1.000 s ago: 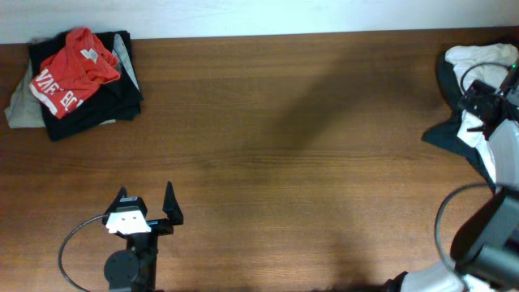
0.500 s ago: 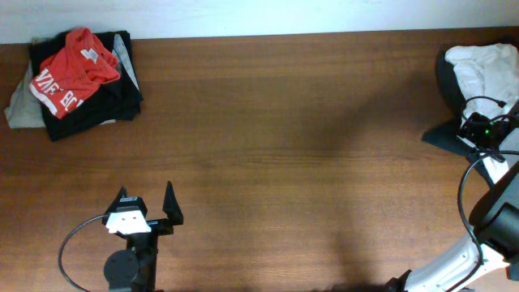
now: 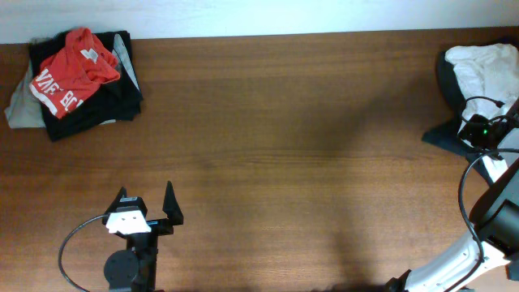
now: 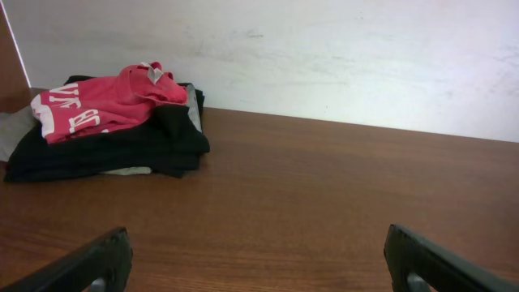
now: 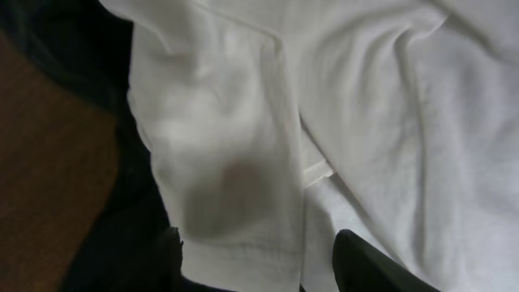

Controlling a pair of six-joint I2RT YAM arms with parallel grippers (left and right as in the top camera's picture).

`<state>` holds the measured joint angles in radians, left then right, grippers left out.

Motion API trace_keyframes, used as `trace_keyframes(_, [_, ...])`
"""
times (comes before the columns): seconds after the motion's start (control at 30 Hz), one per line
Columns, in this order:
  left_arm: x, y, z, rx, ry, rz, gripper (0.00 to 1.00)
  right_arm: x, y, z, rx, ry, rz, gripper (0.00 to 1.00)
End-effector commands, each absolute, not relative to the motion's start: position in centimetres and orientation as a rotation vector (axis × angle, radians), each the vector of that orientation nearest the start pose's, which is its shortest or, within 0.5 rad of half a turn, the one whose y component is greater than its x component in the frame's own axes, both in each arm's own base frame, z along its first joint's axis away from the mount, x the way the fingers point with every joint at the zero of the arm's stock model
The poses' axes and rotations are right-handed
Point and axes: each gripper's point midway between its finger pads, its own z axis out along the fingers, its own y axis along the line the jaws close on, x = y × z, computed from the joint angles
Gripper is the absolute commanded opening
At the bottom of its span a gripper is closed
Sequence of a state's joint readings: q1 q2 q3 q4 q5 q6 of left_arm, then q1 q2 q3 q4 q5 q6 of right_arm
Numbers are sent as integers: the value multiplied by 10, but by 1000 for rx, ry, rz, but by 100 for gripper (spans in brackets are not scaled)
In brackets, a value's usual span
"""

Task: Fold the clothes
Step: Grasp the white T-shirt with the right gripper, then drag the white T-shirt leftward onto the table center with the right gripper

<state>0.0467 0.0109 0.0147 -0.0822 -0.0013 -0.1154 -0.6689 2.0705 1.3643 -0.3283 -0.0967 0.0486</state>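
Note:
The clothes lie in two heaps. A white shirt point(image 3: 482, 65) is crumpled at the table's far right on a dark garment point(image 3: 442, 134). My right gripper point(image 3: 478, 130) is pressed down onto it. In the right wrist view the white shirt point(image 5: 365, 122) fills most of the frame, and the right gripper point(image 5: 255, 251) has its jaws partly apart with a fold of white cloth between them. My left gripper point(image 3: 146, 195) rests open over bare wood at the front left, and the left wrist view shows the left gripper point(image 4: 258, 243) holding nothing.
A stack at the back left holds a red garment with white lettering point(image 3: 73, 69) on black clothes point(image 3: 89, 113). The left wrist view shows the red garment point(image 4: 97, 105) and the black clothes point(image 4: 122, 150) against a white wall point(image 4: 340, 57). Brown table point(image 3: 284, 162) between.
My right gripper has come down and toward the front onto the white shirt, and its jaws have narrowed around the cloth. The left arm has stayed still.

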Motion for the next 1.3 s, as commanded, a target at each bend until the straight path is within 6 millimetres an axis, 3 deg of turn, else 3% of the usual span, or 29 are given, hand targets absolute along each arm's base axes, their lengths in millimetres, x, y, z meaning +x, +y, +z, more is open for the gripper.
trace_keyframes(0.0, [246,13,156,-128,1647,-35,99,403,-296,12,880,2453,-86,63])
trace_keyframes(0.17, [246,13,156,-128,1647,-35,99,406,-299,14,874,2438,-96,53])
trace_keyframes(0.3, [246,13,156,-128,1647,-34,99,407,-299,15,872,2434,-99,35])
trace_keyframes(0.57, [246,13,156,-127,1647,-34,99,408,-300,16,871,2428,-101,21])
trace_keyframes(0.63, [246,13,156,-128,1647,-34,99,409,-301,22,867,2418,-105,10])
trace_keyframes(0.7, [246,13,156,-128,1647,-34,99,409,-301,31,879,2397,-104,8])
trace_keyframes(0.83, [246,13,156,-128,1647,-35,99,411,-301,62,879,2344,-114,4])
trace_keyframes(0.93, [246,13,156,-128,1647,-34,99,414,-297,107,892,2247,-85,4])
trace_keyframes(1.03, [246,13,156,-128,1647,-34,99,423,-278,162,784,2154,5,4])
trace_keyframes(1.13, [246,13,156,-128,1647,-35,99,438,-224,229,579,2063,126,4])
trace_keyframes(1.2, [246,13,156,-127,1647,-34,99,446,-186,259,465,2029,172,4])
trace_keyframes(1.23, [246,13,156,-128,1647,-34,99,453,-143,283,369,2002,226,4])
trace_keyframes(1.27, [246,13,156,-128,1647,-34,99,457,-113,295,319,1986,271,4])
